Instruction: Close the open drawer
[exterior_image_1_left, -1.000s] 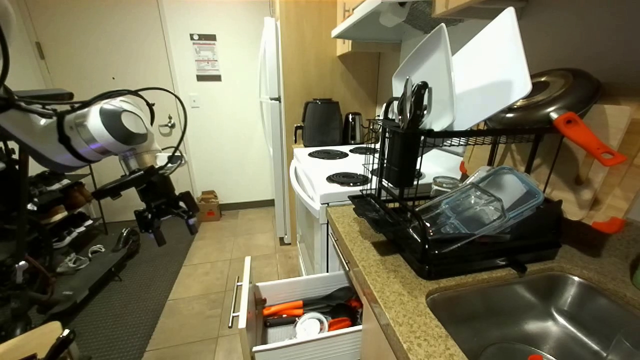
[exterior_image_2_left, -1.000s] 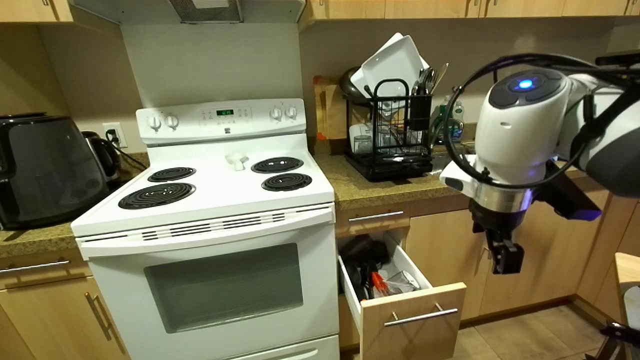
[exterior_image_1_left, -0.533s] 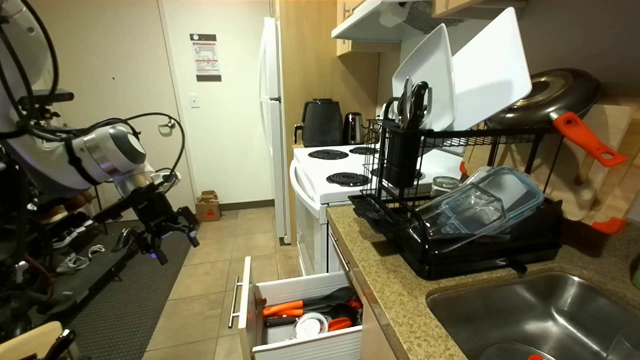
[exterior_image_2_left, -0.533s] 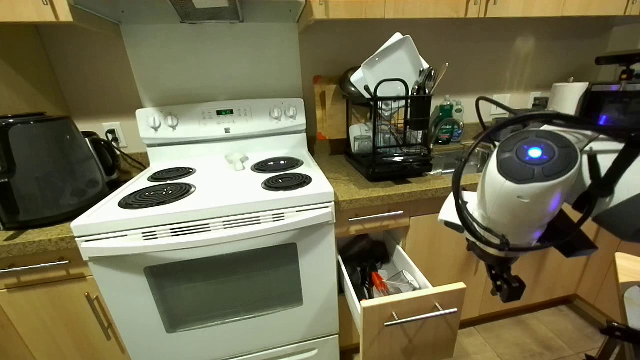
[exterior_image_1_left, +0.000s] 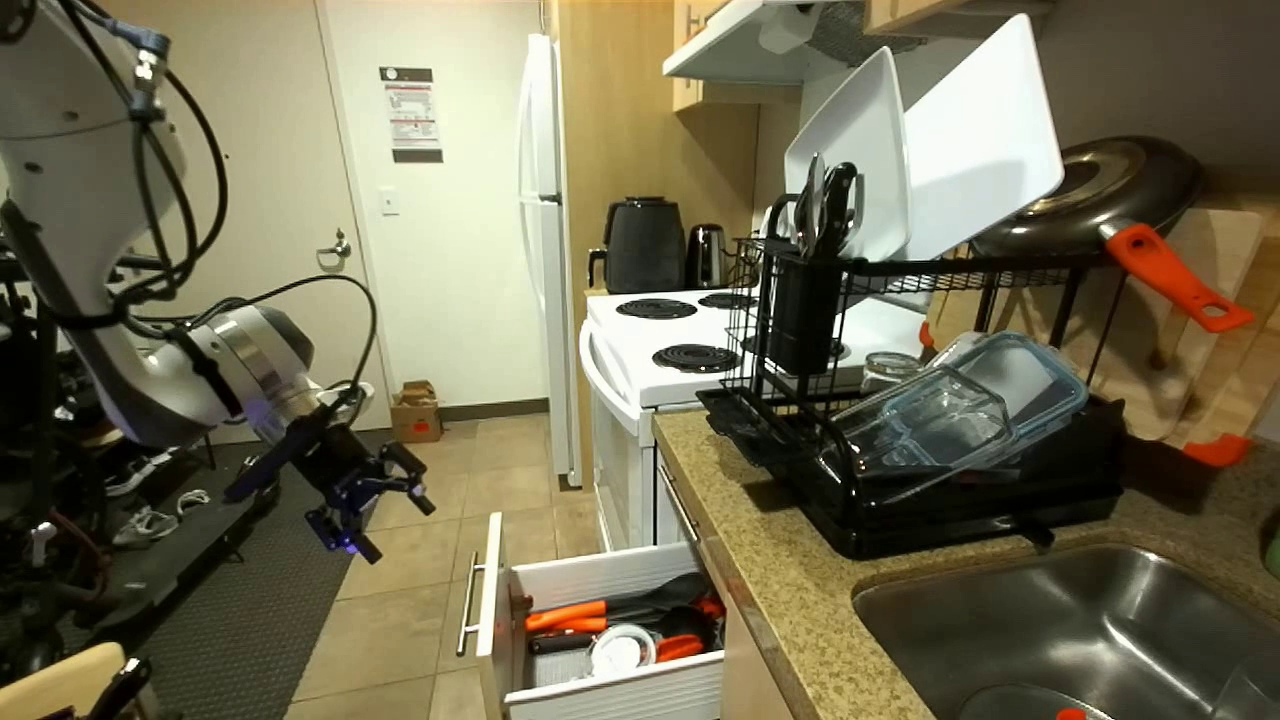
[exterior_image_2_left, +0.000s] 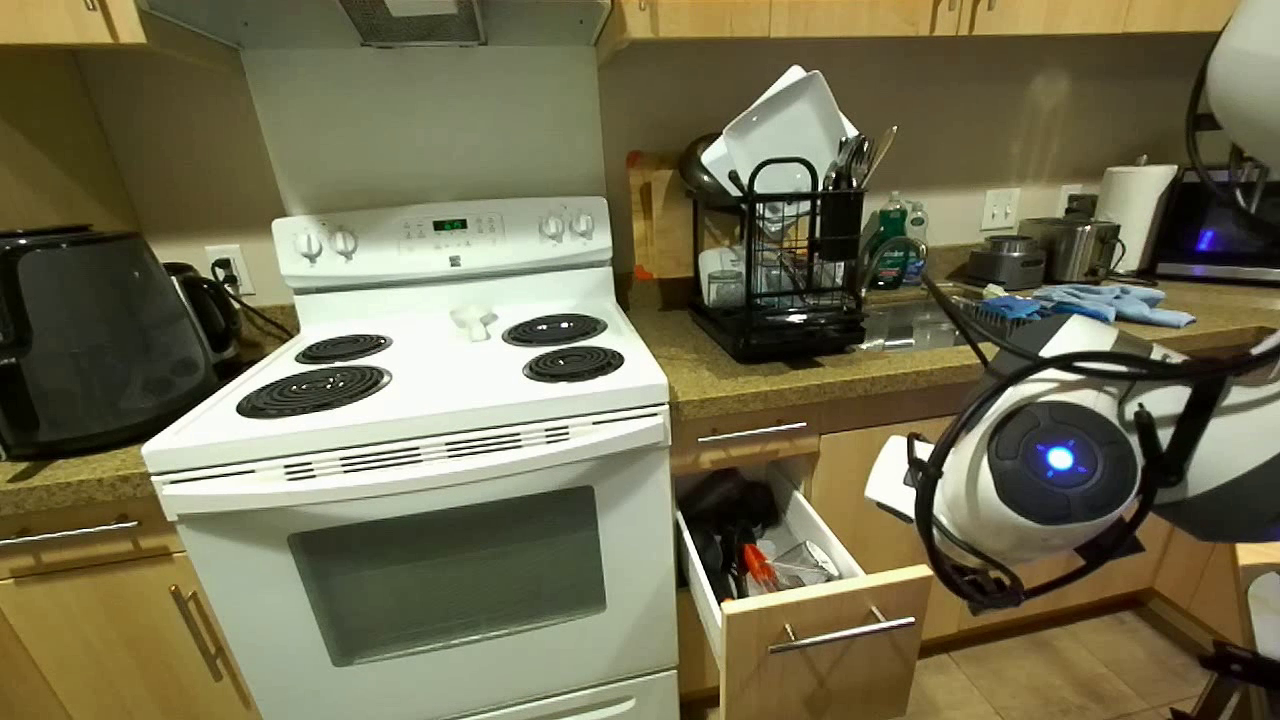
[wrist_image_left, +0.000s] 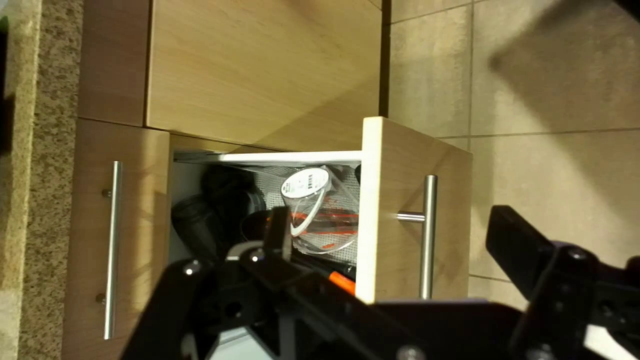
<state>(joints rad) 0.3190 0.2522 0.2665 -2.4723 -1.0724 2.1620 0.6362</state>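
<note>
The open drawer (exterior_image_1_left: 615, 690) is pulled out below the counter, beside the stove, with its light wood front (exterior_image_2_left: 820, 675) and silver bar handle (exterior_image_2_left: 845, 636). It holds utensils with orange handles and a clear container with a white lid. My gripper (exterior_image_1_left: 397, 527) is open and empty, above and in front of the drawer front, tilted towards it and apart from it. In the wrist view, the open fingers (wrist_image_left: 390, 225) appear on either side of the drawer front (wrist_image_left: 400, 265) and handle (wrist_image_left: 428, 235). In an exterior view, the arm hides most of the gripper.
The granite counter (exterior_image_1_left: 740, 560) overhangs the drawer and carries a black dish rack (exterior_image_1_left: 800, 400). The white stove (exterior_image_2_left: 430, 560) stands beside the drawer. A closed shallow drawer (exterior_image_2_left: 745, 445) is above it. A wooden chair or stool edge (exterior_image_1_left: 70, 685) is near the arm.
The gripper has moved lower and towards the drawer, and its wrist has tilted more towards the drawer front. The drawer has not moved. The gripper stays open.
</note>
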